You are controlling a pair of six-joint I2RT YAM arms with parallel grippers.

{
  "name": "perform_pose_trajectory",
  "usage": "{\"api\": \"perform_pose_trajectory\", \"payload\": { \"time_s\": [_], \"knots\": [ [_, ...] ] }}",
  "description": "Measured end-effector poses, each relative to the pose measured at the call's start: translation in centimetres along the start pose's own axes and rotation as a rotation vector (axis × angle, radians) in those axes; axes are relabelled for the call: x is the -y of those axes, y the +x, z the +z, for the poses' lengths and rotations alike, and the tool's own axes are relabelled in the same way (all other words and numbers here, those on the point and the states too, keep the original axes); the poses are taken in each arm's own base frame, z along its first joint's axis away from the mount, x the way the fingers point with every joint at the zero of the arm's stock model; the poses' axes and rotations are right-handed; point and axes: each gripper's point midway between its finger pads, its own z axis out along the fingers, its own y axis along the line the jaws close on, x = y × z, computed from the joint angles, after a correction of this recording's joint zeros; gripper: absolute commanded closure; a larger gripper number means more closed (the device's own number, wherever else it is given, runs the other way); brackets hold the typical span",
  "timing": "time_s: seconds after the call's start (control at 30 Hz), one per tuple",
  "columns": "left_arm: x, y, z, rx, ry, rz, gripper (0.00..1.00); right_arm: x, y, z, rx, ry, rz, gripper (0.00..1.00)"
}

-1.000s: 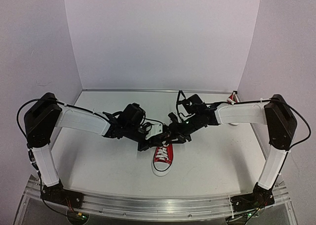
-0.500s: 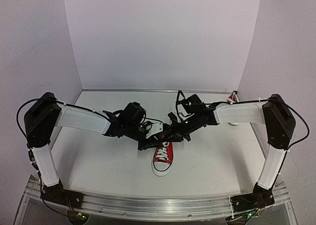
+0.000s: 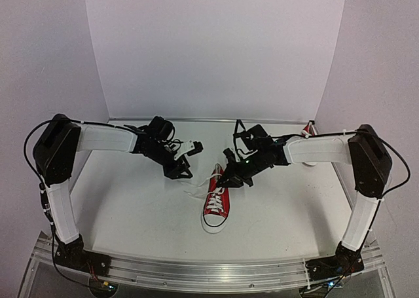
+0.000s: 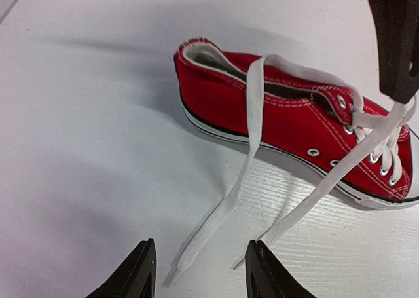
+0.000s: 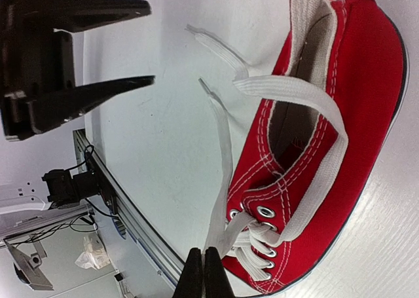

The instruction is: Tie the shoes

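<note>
Red canvas twice over: I count two shoes, two hands and two loose lace ends. The shoe (image 3: pixel 216 203) lies on the counter (image 3: pixel 131 206) in the middle of the top view, toe cap toward 6 o'clock and heel toward 12. The second shoe (image 3: pixel 309 129) shows only as a sliver of red and white at 2 o'clock, by the far right corner. It is mostly hidden behind my right arm, and neither wrist camera sees it.

My left hand (image 4: pixel 201 259) sits at 10 o'clock from the shoe, off it, its fingers parted partway with nothing between them. Its own camera shows what the top view cannot: both lace ends lie flat on the counter just ahead of the fingertips, not touching them.

My right hand (image 5: pixel 203 262) is at 12 to 1 o'clock, over the heel end, with its fingers pressed fully together. From the right wrist, the lace (image 5: pixel 221 173) runs from its free end straight down to those fingertips beside the top eyelets. It looks pinched there, though the contact itself is hard to see. The left wrist view shows the same lace running straight from the right finger down to the counter. The other lace (image 4: pixel 253 128) drapes across the shoe's opening and over its side wall to the counter.
</note>
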Motion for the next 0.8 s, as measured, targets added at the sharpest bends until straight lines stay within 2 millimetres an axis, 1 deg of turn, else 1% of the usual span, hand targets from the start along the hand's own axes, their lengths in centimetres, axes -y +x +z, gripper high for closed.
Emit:
{"api": "perform_pose_trajectory", "payload": {
  "time_s": [0.1,0.2,0.3,0.43,0.5,0.57,0.67,0.7,0.73,0.8],
  "knots": [
    [0.6,1.7,1.8,-0.060,0.040,-0.010,0.49,0.0,-0.1,0.0,0.004,0.004,0.000,1.00],
    [1.0,3.3,3.2,-0.112,0.064,-0.025,0.52,0.0,-0.2,-0.1,0.006,0.005,-0.001,1.00],
    [0.4,4.6,4.1,-0.166,0.050,-0.031,0.55,0.0,-0.2,-0.1,0.006,0.006,0.000,1.00],
    [-0.7,5.4,4.8,-0.214,0.013,-0.013,0.60,0.0,-0.2,-0.1,0.005,0.009,0.001,1.00],
    [-1.1,5.4,4.8,-0.229,-0.008,-0.003,0.65,0.0,-0.2,-0.1,0.005,0.009,0.001,1.00],
    [-1.4,5.4,4.9,-0.243,-0.018,0.011,0.73,-0.1,-0.2,-0.1,0.006,0.009,0.000,1.00],
    [-1.6,5.3,5.1,-0.263,-0.034,0.022,0.88,-0.2,-0.4,-0.2,0.009,0.010,-0.005,1.00],
    [-1.6,5.3,5.1,-0.269,-0.034,0.023,0.95,-0.3,-0.4,-0.2,0.010,0.010,-0.006,1.00],
    [-1.5,5.2,5.1,-0.275,-0.033,0.025,0.99,-0.2,-0.4,-0.2,0.010,0.012,-0.007,1.00],
    [-1.6,5.3,5.1,-0.285,-0.038,0.023,1.00,-0.1,-0.4,-0.2,0.010,0.018,-0.007,1.00]
  ]
}}
